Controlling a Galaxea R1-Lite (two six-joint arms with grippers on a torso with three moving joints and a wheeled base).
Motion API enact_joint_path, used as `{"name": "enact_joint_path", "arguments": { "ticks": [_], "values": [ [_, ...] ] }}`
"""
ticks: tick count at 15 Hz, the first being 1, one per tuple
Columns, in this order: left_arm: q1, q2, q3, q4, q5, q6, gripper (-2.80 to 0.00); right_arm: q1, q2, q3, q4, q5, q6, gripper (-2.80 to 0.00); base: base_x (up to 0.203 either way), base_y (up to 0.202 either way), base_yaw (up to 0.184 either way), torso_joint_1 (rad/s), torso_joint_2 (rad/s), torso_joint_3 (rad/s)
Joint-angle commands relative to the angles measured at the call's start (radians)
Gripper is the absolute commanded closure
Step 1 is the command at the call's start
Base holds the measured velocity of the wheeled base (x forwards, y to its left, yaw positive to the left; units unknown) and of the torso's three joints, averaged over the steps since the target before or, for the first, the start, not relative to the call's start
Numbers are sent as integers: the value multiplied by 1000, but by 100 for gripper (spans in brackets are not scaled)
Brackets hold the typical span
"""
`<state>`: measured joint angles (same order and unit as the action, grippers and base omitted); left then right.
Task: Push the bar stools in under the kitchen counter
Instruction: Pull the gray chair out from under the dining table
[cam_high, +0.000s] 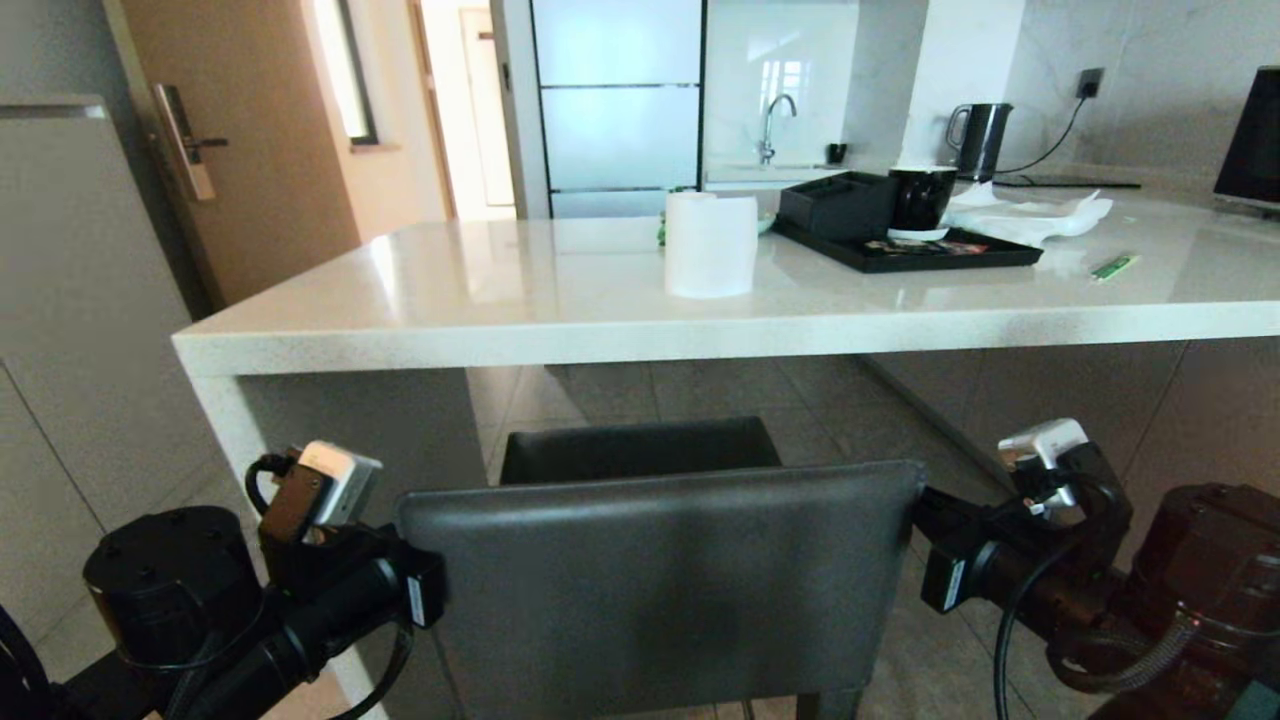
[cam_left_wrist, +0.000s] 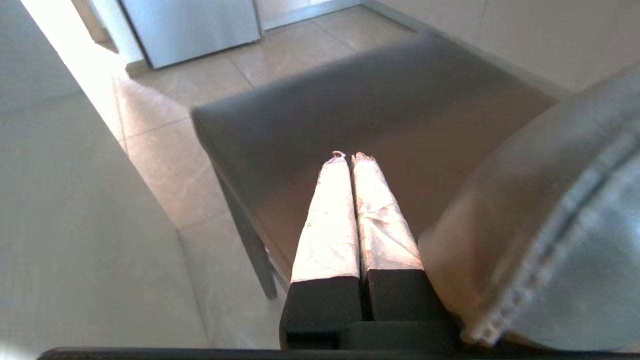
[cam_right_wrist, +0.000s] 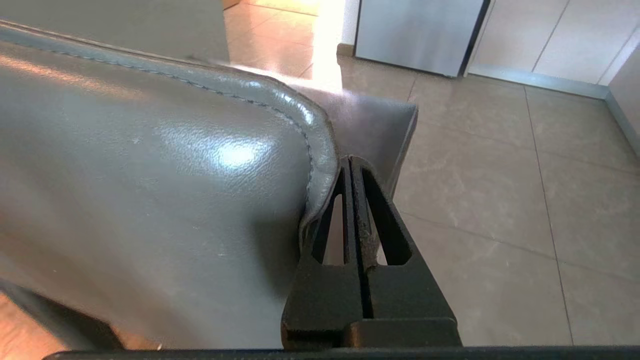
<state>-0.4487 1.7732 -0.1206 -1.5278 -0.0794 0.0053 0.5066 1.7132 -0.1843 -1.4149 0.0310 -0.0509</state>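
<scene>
The grey stool's legs are cut off below the head view.

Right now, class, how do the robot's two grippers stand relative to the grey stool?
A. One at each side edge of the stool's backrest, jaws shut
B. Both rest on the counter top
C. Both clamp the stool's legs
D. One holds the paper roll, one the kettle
A: the left gripper and right gripper flank the backrest of the grey stool, and each wrist view shows the jaws closed together.
</scene>
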Motion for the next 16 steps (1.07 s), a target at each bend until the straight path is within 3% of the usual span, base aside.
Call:
{"name": "enact_joint_path", "arguments": {
  "ticks": [1,16],
  "values": [
    [0,3,-1,-2,0,1,0,1,4,0,-6,1,-1,0,-187,0,-3,-14,1,5],
    [-25,2,-4,-2,4,7,0,1,5,0,-6,1,6,0,-196,0,-2,2,2,3]
  ]
}}
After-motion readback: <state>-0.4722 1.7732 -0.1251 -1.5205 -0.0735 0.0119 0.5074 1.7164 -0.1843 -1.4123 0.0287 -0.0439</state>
